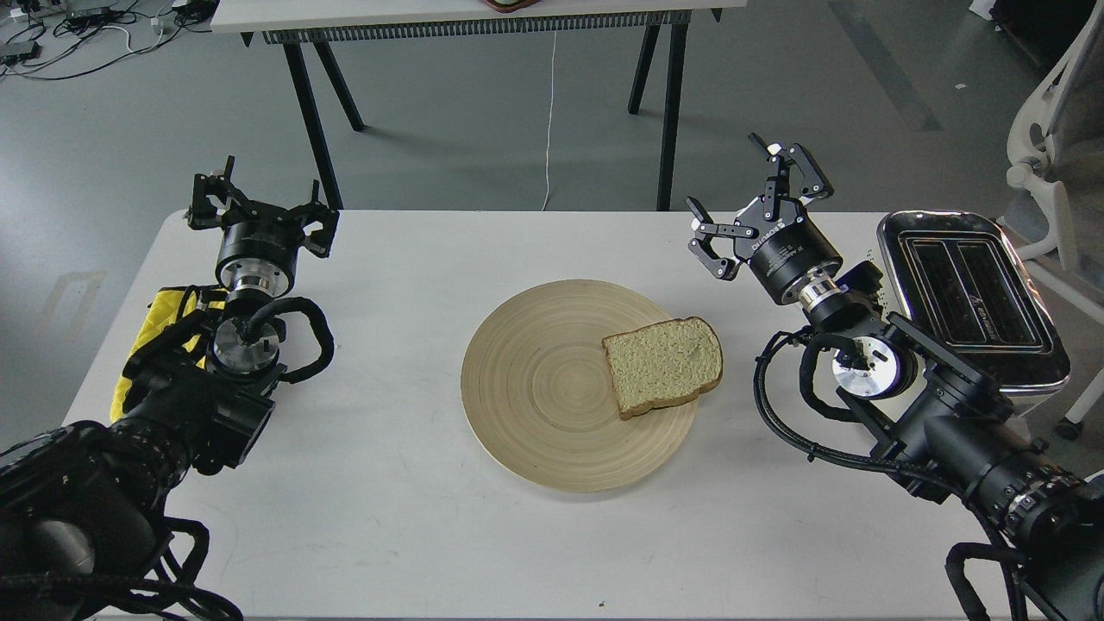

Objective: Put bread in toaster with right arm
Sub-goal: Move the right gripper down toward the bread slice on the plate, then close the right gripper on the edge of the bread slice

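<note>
On the white table (414, 535), 1 round wooden plate (535, 388) carrying 1 slice of bread (662, 364), lying flat on the plate's right side with its domed top toward the right. Above and right of the bread, the right gripper (759, 207), its 2 fingers spread wide, holding nothing, apart from the slice. At the table's right edge, the toaster (975, 297), both slots empty. At far left, the left gripper (259, 211), fingers splayed apart, beside a yellow cloth (168, 315).

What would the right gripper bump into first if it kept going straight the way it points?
Probably nothing nearby: the open right gripper points up and away past the table's far edge, toward bare floor; depth is unclear.
</note>
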`<state>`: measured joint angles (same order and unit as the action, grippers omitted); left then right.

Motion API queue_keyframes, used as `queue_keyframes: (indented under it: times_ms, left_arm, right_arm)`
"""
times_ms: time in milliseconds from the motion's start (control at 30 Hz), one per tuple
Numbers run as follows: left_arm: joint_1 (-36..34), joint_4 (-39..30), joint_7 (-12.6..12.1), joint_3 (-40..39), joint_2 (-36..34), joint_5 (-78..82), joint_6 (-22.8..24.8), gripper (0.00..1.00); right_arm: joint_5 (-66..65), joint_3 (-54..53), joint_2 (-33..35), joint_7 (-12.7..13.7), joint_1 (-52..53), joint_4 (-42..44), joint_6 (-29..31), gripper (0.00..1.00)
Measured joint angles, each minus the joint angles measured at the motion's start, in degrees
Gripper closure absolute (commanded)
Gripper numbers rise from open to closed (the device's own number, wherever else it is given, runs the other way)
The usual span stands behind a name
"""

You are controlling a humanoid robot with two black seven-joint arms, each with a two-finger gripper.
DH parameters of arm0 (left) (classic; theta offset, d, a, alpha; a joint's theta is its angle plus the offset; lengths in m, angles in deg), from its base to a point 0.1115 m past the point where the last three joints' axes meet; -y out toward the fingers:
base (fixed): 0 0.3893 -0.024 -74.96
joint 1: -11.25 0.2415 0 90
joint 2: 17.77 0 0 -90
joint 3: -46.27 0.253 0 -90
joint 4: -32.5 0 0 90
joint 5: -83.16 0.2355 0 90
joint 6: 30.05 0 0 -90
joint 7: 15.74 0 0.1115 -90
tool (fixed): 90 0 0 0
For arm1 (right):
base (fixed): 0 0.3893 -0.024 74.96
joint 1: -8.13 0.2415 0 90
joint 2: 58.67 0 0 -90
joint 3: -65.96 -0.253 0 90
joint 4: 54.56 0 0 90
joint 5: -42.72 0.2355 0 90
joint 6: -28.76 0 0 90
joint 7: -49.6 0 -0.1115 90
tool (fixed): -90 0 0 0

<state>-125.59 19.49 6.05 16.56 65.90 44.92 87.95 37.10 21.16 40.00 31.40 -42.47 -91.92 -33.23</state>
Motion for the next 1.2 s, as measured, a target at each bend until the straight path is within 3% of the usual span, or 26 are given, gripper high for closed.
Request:
queue_keyframes:
  times_ms: [400,467,567,733,800,867,967,1200]
  left_arm:
    - [0.0,0.0,-0.6,0.0,0.0,0.0,0.0,0.00]
    - [0.0,0.0,-0.6,0.0,0.0,0.0,0.0,0.00]
    - [0.0,0.0,-0.6,0.0,0.0,0.0,0.0,0.00]
    - [0.0,0.0,-0.6,0.0,0.0,0.0,0.0,0.00]
    - [0.0,0.0,-0.6,0.0,0.0,0.0,0.0,0.00]
    - [0.0,0.0,-0.6,0.0,0.0,0.0,0.0,0.00]
    - [0.0,0.0,-0.6,0.0,0.0,0.0,0.0,0.00]
    - [0.0,0.0,-0.6,0.0,0.0,0.0,0.0,0.00]
  right_arm:
    - [-0.6,1.3,-0.1,0.0,0.9,-1.0,0.0,0.00]
    - [-0.8,2.4,-0.1,0.0,2.0,-1.2,-2.2,0.00]
    - [-1.9,6.4,0.0,0.0,4.7,-2.1,-9.9,0.00]
    - [-10.3,16.5,1.3,0.1,9.0,-7.4,-32.4,0.00]
    - [-15.8,20.7,2.7,1.6,9.7,-9.7,-40.9,0.00]
    - [-22.0,25.3,5.0,5.0,9.7,-12.9,-48.5,0.00]
    - [-26.7,30.4,9.4,8.4,8.7,-17.3,-54.5,0.00]
    - [-28.4,38.0,15.9,10.7,6.0,-21.4,-56.0,0.00]
